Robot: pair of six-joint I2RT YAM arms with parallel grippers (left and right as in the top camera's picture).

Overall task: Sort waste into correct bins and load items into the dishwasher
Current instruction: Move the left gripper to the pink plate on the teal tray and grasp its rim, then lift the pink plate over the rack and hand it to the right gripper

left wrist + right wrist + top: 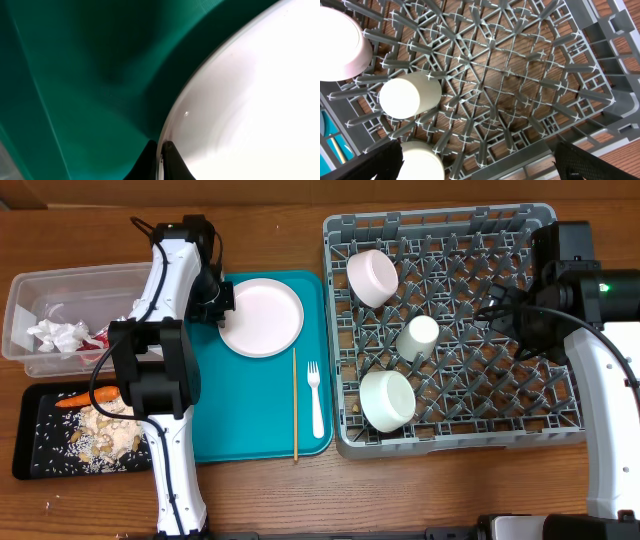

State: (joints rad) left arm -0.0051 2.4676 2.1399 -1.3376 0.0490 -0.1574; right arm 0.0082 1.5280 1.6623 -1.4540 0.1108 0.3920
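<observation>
Left gripper [161, 147] clamped on the plate [262, 317] at its left rim — apparently securely (tight view) — the rack [450, 330] lies off to its right.

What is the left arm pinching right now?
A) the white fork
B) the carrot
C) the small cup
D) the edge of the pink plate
D: the wrist view shows the left gripper shut on the rim of the plate, which lies on the teal tray.

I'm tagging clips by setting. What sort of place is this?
Probably a lab tabletop staged as a dish-clearing station, not a real kitchen: a grey dish rack sits on a wooden table, a teal serving tray holds a round plate, and a clear tub holds crumpled napkins.
</observation>
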